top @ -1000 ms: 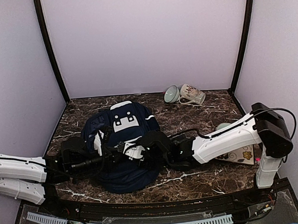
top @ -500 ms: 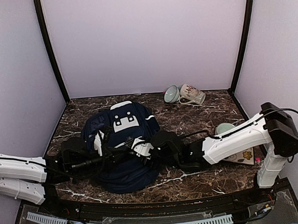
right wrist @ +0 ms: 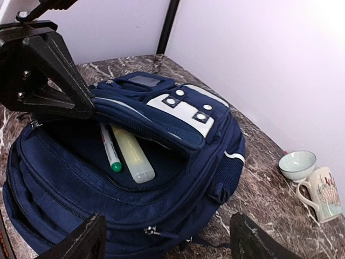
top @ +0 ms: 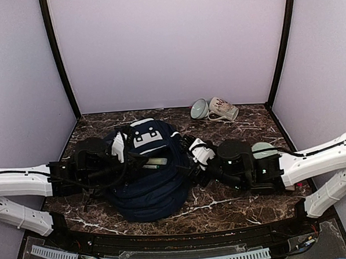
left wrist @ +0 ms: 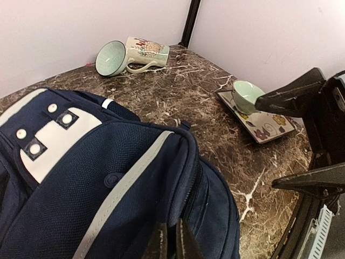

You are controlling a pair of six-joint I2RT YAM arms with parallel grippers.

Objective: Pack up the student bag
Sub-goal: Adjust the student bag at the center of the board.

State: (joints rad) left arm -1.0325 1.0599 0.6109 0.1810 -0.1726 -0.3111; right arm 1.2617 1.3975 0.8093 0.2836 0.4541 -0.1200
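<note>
The student bag point(top: 147, 189), a big navy backpack with a white patch, lies at centre-left of the marble table point(top: 235, 204). My left gripper point(left wrist: 171, 231) is shut on the edge of its front pocket flap and holds the pocket open; in the right wrist view this left gripper point(right wrist: 86, 107) sits at the flap's left end. Inside the pocket lie a green-capped marker point(right wrist: 109, 148) and a pale yellow tube point(right wrist: 133, 155). My right gripper point(right wrist: 167, 245) is open and empty, just off the bag's right side, also seen from above point(top: 189, 156).
A floral mug point(top: 223, 109) lies on its side beside a pale green bowl point(top: 199, 109) at the back. On the right, a patterned plate point(left wrist: 264, 121) carries another green bowl point(left wrist: 245, 91), partly hidden by my right arm from above.
My right gripper has drawn back out of the bag to the right and opened wide. The left arm has shifted toward the back, still holding the flap; the marker and tube now show in the pocket.
</note>
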